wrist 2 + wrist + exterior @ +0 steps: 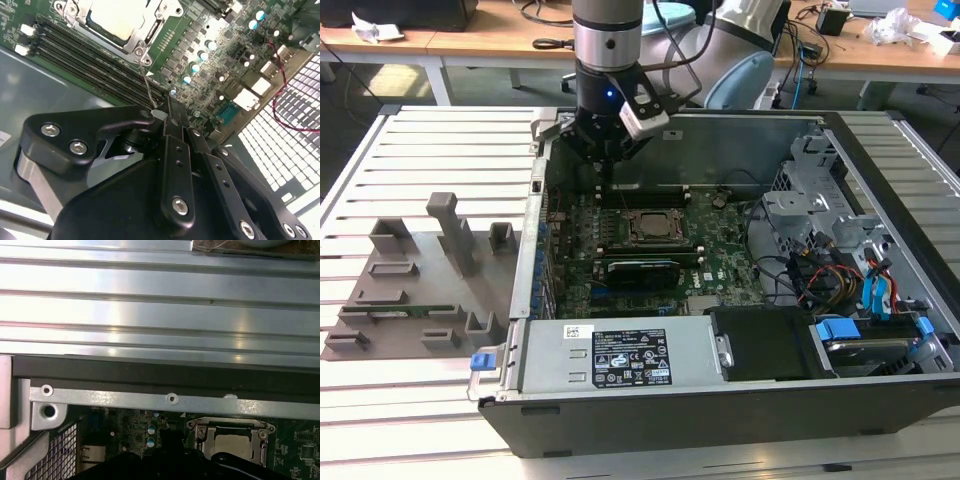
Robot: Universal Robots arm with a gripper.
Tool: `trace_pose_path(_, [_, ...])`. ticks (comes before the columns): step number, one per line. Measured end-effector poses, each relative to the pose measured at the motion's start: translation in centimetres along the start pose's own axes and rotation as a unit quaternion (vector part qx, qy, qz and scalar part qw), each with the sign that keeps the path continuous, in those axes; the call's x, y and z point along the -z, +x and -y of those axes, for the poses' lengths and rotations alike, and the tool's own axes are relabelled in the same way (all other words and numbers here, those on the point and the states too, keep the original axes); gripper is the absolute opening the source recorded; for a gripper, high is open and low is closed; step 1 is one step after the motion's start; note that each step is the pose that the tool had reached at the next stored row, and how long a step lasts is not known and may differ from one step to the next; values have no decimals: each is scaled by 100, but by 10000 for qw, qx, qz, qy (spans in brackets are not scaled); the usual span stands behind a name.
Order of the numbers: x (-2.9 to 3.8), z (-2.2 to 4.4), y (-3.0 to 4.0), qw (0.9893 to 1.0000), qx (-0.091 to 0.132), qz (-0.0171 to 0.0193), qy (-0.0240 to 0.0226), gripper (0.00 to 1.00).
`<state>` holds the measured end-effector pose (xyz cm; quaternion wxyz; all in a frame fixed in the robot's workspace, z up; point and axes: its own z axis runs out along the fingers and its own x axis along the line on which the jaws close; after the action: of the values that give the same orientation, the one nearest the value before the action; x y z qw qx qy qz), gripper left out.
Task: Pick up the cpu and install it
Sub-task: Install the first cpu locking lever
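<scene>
With jaws together above the motherboard [660, 240]; cpu [117, 17] socketed

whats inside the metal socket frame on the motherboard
The cpu sits inside the socket frame, its pale metal top showing in the second wrist view. Its underside and the contacts beneath are covered.

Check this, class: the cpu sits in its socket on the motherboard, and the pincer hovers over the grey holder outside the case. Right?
Not quite. The exterior view shows the pincer over the motherboard inside the case, not over the grey holder. The cpu does sit in its socket.
</scene>
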<state>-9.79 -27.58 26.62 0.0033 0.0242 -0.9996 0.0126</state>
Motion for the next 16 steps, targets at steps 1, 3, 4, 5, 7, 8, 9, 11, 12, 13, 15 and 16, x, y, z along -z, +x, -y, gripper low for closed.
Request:
trace_pose_path(1, [-1, 1, -14, 10000, -1, 0, 0, 11])
trace_pose_path(3, [-1, 3, -64, 10000, 0, 0, 0, 11])
trace_pose_path(4, [0, 5, -93, 10000, 0, -1, 0, 11])
trace_pose_path(5, [0, 6, -130, 10000, -1, -5, -1, 11])
trace_pose_path(7, [-1, 9, -189, 10000, 1, -15, -1, 11])
trace_pose_path(8, [-1, 10, -207, 10000, 1, -18, -1, 11])
trace_pose_path(9, [-1, 11, -227, 10000, 0, -21, -1, 11])
trace_pose_path(11, [0, 13, -262, 10000, 1, -26, -1, 11])
trace_pose_path(12, [-1, 13, -267, 10000, 1, -26, -2, 11])
trace_pose_path(13, [-1, 13, -271, 10000, 1, -26, -2, 11])
trace_pose_path(15, [0, 13, -272, 10000, 0, -26, -2, 11])
trace_pose_path(16, [-1, 13, -273, 10000, 0, -26, -2, 11])
